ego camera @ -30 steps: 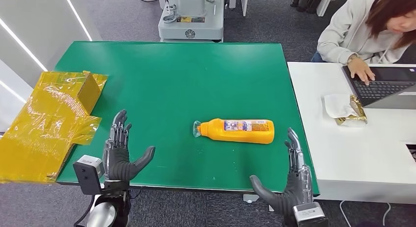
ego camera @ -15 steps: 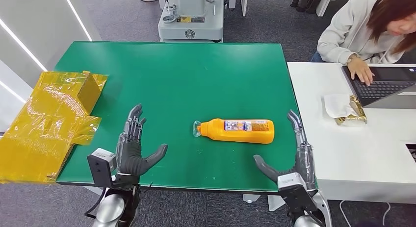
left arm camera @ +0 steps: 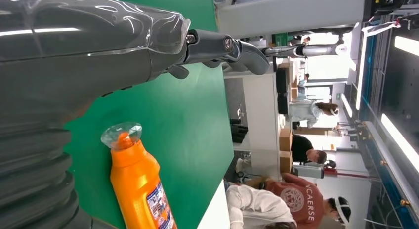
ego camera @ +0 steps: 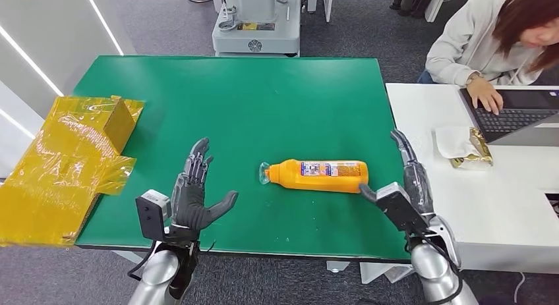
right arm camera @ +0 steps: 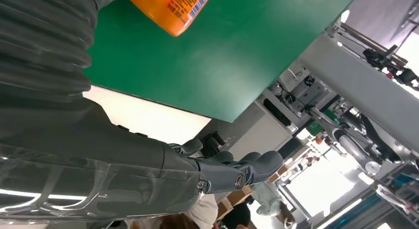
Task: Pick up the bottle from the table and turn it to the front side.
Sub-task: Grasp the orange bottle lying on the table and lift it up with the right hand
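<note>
The orange bottle (ego camera: pixel 318 175) lies on its side mid-table (ego camera: pixel 264 101), cap toward nine o'clock, with the left hand (ego camera: pixel 192 198) and right hand (ego camera: pixel 403 190) empty, fingers spread, flanking it.

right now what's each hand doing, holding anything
Left hand: open, holding nothing, short of the bottle.
Right hand: open, holding nothing, by the bottle's base.
</note>
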